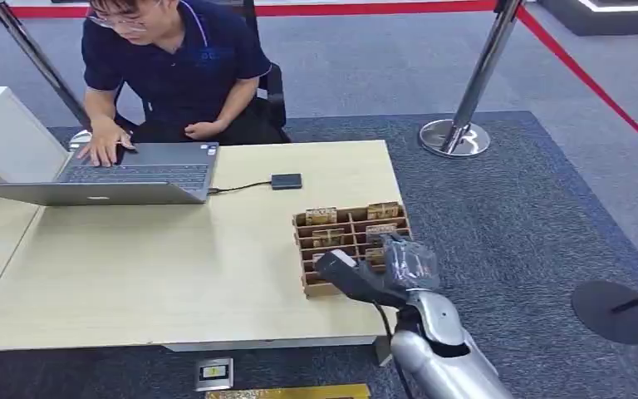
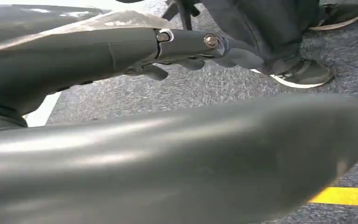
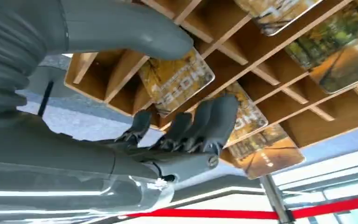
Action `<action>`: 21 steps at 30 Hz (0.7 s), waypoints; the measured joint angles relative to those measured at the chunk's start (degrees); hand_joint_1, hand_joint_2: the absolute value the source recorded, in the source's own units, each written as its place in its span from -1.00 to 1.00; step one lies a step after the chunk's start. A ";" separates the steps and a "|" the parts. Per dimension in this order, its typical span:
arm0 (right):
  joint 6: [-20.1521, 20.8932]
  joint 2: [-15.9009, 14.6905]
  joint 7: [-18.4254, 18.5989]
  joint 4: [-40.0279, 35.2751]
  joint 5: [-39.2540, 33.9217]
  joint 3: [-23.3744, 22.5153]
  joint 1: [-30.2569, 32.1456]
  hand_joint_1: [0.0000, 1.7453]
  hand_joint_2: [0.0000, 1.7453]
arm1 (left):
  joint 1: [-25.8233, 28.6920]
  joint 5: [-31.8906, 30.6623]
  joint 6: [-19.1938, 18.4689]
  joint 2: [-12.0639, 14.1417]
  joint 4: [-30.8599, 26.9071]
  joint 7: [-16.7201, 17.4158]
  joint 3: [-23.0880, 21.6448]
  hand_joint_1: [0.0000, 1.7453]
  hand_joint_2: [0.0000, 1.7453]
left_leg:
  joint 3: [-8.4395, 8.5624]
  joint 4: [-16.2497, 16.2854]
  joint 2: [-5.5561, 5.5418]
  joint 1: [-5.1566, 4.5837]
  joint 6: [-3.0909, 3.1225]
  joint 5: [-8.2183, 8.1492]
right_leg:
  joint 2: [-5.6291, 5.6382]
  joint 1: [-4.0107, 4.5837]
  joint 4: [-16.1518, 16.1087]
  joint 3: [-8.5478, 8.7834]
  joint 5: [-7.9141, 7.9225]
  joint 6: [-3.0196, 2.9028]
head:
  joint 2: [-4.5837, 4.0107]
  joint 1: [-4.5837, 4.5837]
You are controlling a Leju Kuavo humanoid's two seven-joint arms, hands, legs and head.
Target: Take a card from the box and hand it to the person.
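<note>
So we're at the pick-up step: the right hand [image 1: 403, 266] is down at the near end of the wooden box [image 1: 350, 224] on the surface [image 1: 174, 274], thumb on 1 side and fingers [image 3: 205, 126] on the other of a yellow card [image 3: 177, 81] standing in its slot, apart and not clamped yet. Next move, I'd guess, is pinching it, lifting straight out, then reaching over to the person [image 1: 174, 66] at the laptop [image 1: 133, 174]. The left hand [image 2: 177, 46] hangs low with its fingers loosely apart, holding nothing.
</note>
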 joint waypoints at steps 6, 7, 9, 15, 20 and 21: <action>-0.39 -0.11 0.33 -0.67 1.16 -0.04 0.23 0.00 1.00 | 0.00 0.00 0.00 0.00 0.00 0.00 -0.02 -1.00 -1.00 | 0.00 0.00 0.00 0.00 0.00 0.00 | 0.00 0.00 0.00 0.00 0.00 0.00 | 0.00 0.00; -0.46 -0.15 0.33 -1.16 1.31 -0.04 0.32 0.00 1.00 | 0.00 0.02 0.00 0.00 0.00 0.00 -0.02 -1.00 -1.00 | 0.00 0.00 0.00 0.00 0.00 0.00 | 0.00 0.00 0.00 -0.01 0.00 0.00 | 0.00 0.00; -0.61 -0.24 0.42 -2.38 1.60 -0.09 0.54 -0.02 1.00 | 0.00 0.13 0.00 0.00 0.00 0.00 -0.02 -1.00 -1.00 | 0.00 0.00 0.00 0.00 0.00 0.00 | 0.00 0.00 0.00 -0.01 0.00 0.00 | 0.00 0.00; -0.46 -0.57 0.92 -4.44 2.05 -0.11 1.03 -0.06 1.00 | 0.00 0.13 0.00 0.00 0.00 0.00 -0.24 -1.00 -1.00 | 0.00 0.00 0.00 0.00 0.00 0.00 | 0.00 0.00 0.00 -0.01 0.00 0.00 | 0.00 0.00; -0.17 -0.76 0.96 -4.41 2.08 -0.15 1.17 -0.06 1.00 | -0.01 0.00 0.00 0.00 0.00 0.00 -0.42 -1.00 -1.00 | 0.00 0.00 0.00 0.00 0.00 0.00 | 0.00 0.00 0.00 -0.01 0.00 0.00 | 0.00 0.00; -0.15 -0.79 0.96 -4.42 2.06 -0.15 1.17 -0.06 1.00 | 0.00 0.00 0.00 0.00 0.00 0.00 -0.44 -1.00 -1.00 | 0.00 0.00 0.00 0.00 0.00 0.00 | 0.00 0.00 0.00 -0.01 0.00 0.00 | 0.00 0.00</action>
